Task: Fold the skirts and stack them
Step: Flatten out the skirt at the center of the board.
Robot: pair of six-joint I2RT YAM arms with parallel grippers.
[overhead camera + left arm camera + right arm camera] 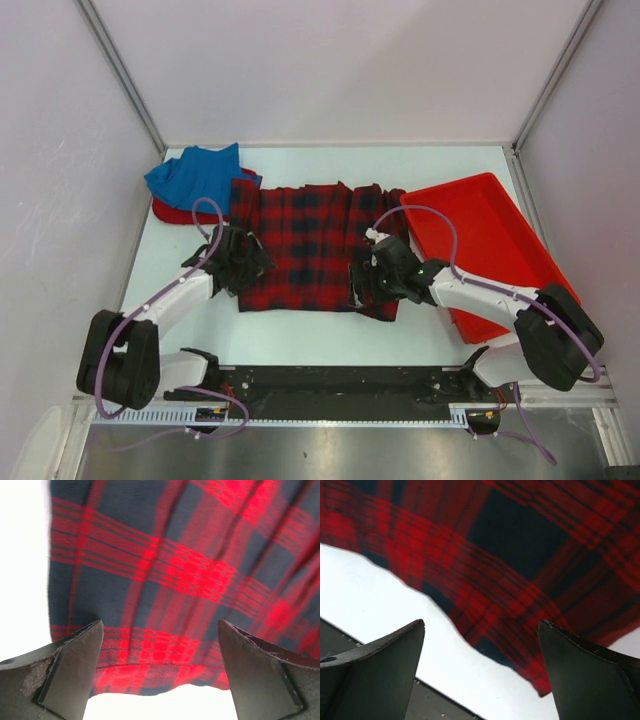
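The red-and-navy plaid skirt (310, 245) lies spread flat in the middle of the table. My left gripper (243, 262) is open over its near left corner; the left wrist view shows the plaid hem (165, 660) between the spread fingers. My right gripper (368, 280) is open over the near right corner; the right wrist view shows the hem edge (485, 630) and white table between the fingers. The blue skirt (195, 172) lies folded at the far left on top of the red skirt (172, 212), of which only an edge shows.
A rigid red plastic tray (485, 235) stands at the right, close to my right arm. Metal frame posts and white walls close the table at the back and sides. The black arm mount rail (330, 385) runs along the near edge.
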